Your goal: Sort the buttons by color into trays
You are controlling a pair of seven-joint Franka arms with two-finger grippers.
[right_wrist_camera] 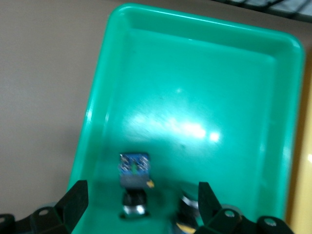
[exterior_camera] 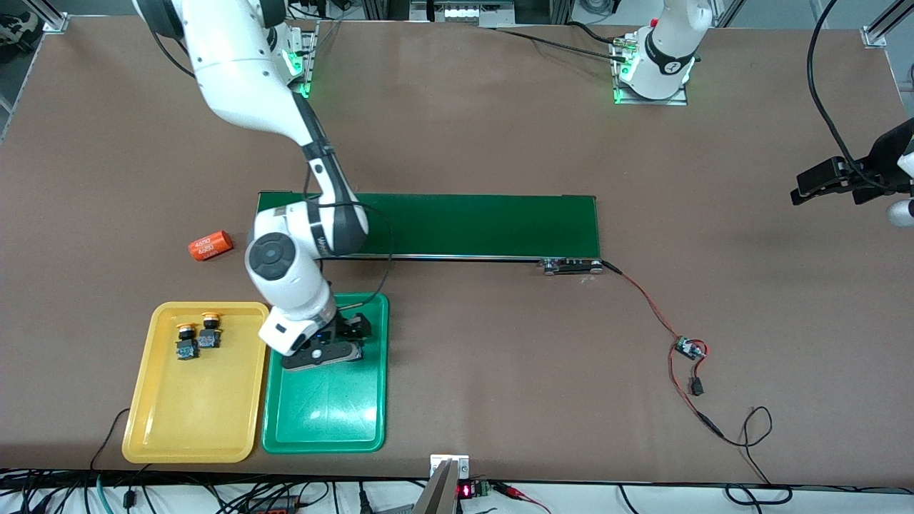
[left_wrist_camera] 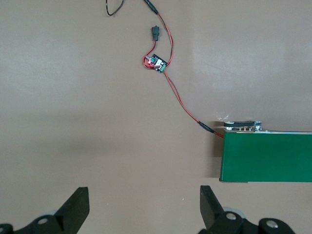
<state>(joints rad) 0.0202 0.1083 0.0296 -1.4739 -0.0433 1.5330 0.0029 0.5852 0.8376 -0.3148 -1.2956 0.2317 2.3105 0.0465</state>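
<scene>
We see the right pincer spread wide over the green tray, a button lying in that tray between its fingers, released. Two yellow buttons sit in the yellow tray beside it. The left pincer waits wide, empty.

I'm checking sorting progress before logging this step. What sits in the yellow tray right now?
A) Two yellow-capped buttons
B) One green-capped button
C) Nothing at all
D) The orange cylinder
A: the front view shows two yellow-capped buttons side by side in the yellow tray, at its end nearer the conveyor belt; the orange cylinder lies on the bare table outside it.
</scene>
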